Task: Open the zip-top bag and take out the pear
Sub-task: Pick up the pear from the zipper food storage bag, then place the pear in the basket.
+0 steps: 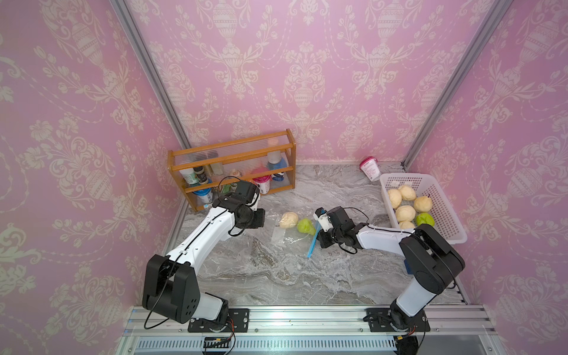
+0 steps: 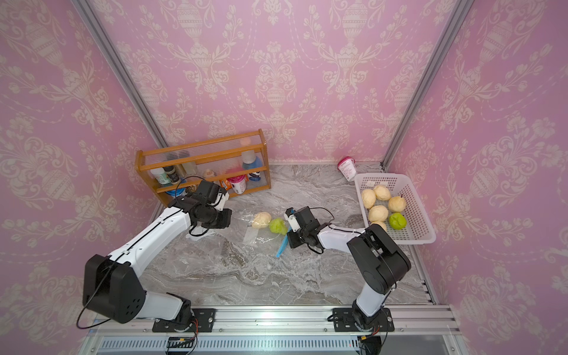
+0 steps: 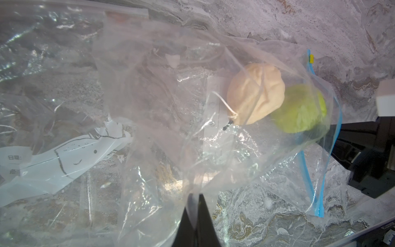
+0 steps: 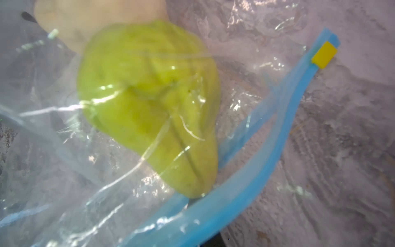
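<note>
Fruit of two colours lies inside the clear zip-top bag [image 1: 284, 238] on the marble worktop [image 1: 270, 276]: a green pear [image 4: 149, 102] near the mouth and a beige pear [image 3: 255, 94] touching it on the deeper side. Neither one is taken out. The blue zip strip [image 4: 267, 132] is parted into two bands, and the yellow slider [image 4: 323, 54] sits at its far end. The narrow tip of the green pear reaches to the strip, just beside the right jaws. These jaws are closed, and the near band of the strip runs across them. Only a dark tip shows behind the band, so they seem to pinch it. The left jaws are at the opposite end of the bag, pressed together with the clear film gathered between them. Both pears lie between the two pairs of jaws, close to the right jaws and well apart from the left jaws.
</note>
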